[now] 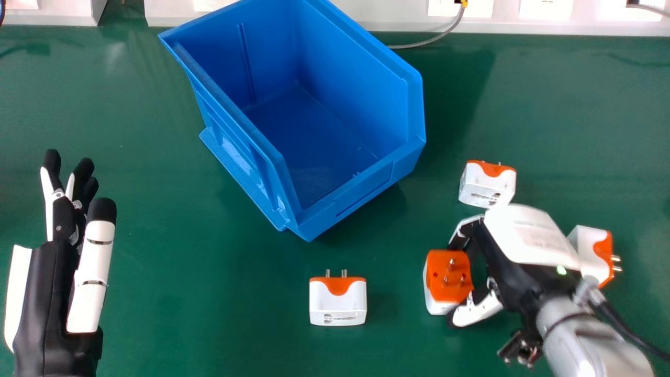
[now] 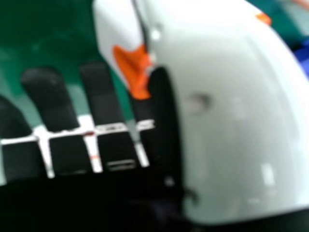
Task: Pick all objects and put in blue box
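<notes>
Plug adapter (image 1: 439,272) at the near right sits between the right hand's (image 1: 528,241) thumb and bent fingers, which stand apart; whether they touch it, I cannot tell. Other adapters lie at the near middle (image 1: 337,303), beyond that hand (image 1: 487,186) and at its right (image 1: 591,251). Left hand (image 1: 52,277), fingers straight, is near left; the blue box (image 1: 361,191) stands far middle.
</notes>
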`<action>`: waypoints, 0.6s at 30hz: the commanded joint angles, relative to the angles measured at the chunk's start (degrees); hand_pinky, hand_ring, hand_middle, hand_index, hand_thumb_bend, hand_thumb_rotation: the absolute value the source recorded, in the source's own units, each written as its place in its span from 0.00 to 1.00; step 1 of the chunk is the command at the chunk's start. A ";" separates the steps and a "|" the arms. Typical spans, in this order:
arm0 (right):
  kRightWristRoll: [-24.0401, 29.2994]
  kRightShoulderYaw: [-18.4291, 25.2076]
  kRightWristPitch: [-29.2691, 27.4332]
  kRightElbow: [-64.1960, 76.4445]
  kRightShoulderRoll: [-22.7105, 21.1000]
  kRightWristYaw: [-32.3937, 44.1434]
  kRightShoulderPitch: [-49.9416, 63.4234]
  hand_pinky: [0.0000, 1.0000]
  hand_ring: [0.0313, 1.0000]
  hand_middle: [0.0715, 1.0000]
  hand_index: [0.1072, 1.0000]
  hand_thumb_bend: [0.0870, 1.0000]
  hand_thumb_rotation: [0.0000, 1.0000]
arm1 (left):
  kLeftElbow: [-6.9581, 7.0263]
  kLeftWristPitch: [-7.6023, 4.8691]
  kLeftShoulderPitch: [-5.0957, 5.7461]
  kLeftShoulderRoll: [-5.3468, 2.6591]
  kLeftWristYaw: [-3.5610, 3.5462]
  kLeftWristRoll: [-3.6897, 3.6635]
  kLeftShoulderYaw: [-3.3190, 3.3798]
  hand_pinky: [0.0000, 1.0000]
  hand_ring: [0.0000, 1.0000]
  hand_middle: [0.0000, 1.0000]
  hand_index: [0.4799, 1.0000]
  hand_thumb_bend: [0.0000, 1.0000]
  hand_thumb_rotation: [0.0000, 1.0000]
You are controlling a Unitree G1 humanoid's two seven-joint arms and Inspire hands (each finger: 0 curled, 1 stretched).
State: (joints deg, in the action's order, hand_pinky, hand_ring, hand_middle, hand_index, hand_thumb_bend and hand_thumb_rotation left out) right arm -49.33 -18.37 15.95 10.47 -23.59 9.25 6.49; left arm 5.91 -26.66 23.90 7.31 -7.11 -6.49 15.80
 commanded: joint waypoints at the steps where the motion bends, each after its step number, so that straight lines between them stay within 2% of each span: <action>1: 1.54 2.13 -2.19 4.93 -0.97 -1.10 1.76 0.16 0.20 0.41 0.42 0.47 0.01 | 1.91 -0.26 0.30 -0.10 0.54 0.69 0.08 0.97 0.98 0.99 0.97 0.45 0.91; 6: 3.22 4.95 -7.76 11.59 -1.78 -3.58 4.52 0.19 0.21 0.45 0.39 0.47 0.00 | 1.54 -0.51 -0.03 -0.06 0.12 -0.19 -0.26 0.98 0.99 0.99 0.96 0.44 0.90; 8: 3.03 5.38 -8.13 13.74 -1.54 -2.94 4.33 0.19 0.18 0.43 0.40 0.47 0.00 | 1.45 -0.35 -0.13 -0.05 0.08 -0.25 -0.35 0.98 0.99 0.99 0.97 0.44 0.89; 10: 2.54 5.43 -9.19 14.94 -1.31 -3.05 3.42 0.18 0.15 0.42 0.41 0.47 0.00 | 1.39 -0.22 -0.32 -0.15 -0.02 -0.65 -0.44 0.99 0.99 0.99 0.96 0.45 0.88; 13: 2.47 5.38 -12.12 14.64 -0.79 -4.99 1.28 0.16 0.14 0.42 0.41 0.47 0.00 | 1.63 0.14 -0.31 -0.21 0.33 -0.15 -0.48 1.00 0.99 0.99 0.97 0.47 0.88; 15: 2.04 5.10 -13.17 13.73 0.04 -6.05 -0.62 0.16 0.14 0.42 0.41 0.47 0.00 | 1.46 0.11 -0.39 -0.37 0.56 -0.10 -0.47 0.99 0.99 0.99 0.96 0.48 0.88; 17: 1.44 4.71 -14.05 12.66 1.29 -7.73 -2.73 0.17 0.16 0.42 0.41 0.47 0.00 | 1.34 -0.05 -0.38 -0.42 0.82 0.36 -0.46 0.99 0.99 0.98 0.96 0.44 0.89; 18: 0.79 4.47 -14.27 12.05 1.81 -8.42 -3.80 0.17 0.16 0.42 0.41 0.47 0.00 | 1.29 -0.14 -0.37 -0.46 0.81 0.32 -0.51 0.99 0.99 0.98 0.96 0.44 0.89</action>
State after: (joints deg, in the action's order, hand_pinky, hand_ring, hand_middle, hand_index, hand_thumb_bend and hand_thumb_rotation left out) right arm -47.95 -13.98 2.97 22.24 -22.52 2.84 5.13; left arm 6.17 -26.12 23.58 7.01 -6.73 -6.65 14.99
